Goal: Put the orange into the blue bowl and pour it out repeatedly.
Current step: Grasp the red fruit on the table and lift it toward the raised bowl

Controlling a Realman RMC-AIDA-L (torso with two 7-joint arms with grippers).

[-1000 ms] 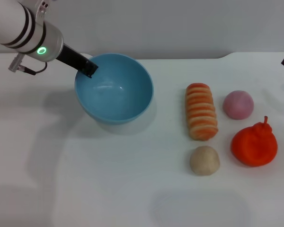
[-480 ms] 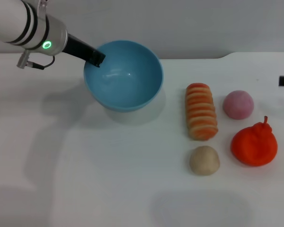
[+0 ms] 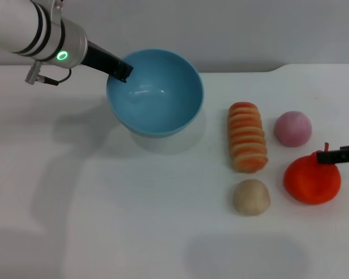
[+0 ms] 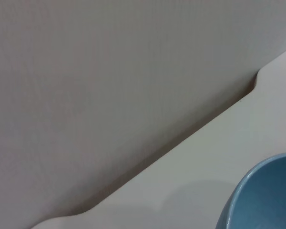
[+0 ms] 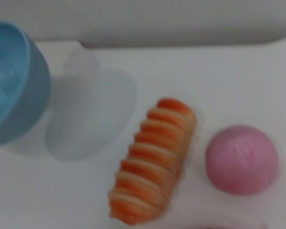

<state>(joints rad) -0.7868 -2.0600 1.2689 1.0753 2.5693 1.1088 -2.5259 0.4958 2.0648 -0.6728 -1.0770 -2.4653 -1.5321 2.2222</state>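
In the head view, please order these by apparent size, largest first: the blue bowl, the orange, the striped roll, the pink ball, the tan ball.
1. blue bowl
2. striped roll and orange: look alike, not ranked
3. pink ball and tan ball: look alike, not ranked

you see only a dark tip of the right end effector (image 3: 339,155) entering at the table's right edge, crossing the top of the orange (image 3: 312,181) and covering part of its stem; whether its fingers are apart is not readable. the left end effector (image 3: 121,71) meets the blue bowl (image 3: 157,110) at its rim, and the grip itself is too dark to make out. in the left wrist view the bowl is cut to a sliver. the right wrist view is blurred, and the striped roll (image 5: 152,160) and pink ball (image 5: 241,159) look soft-edged.
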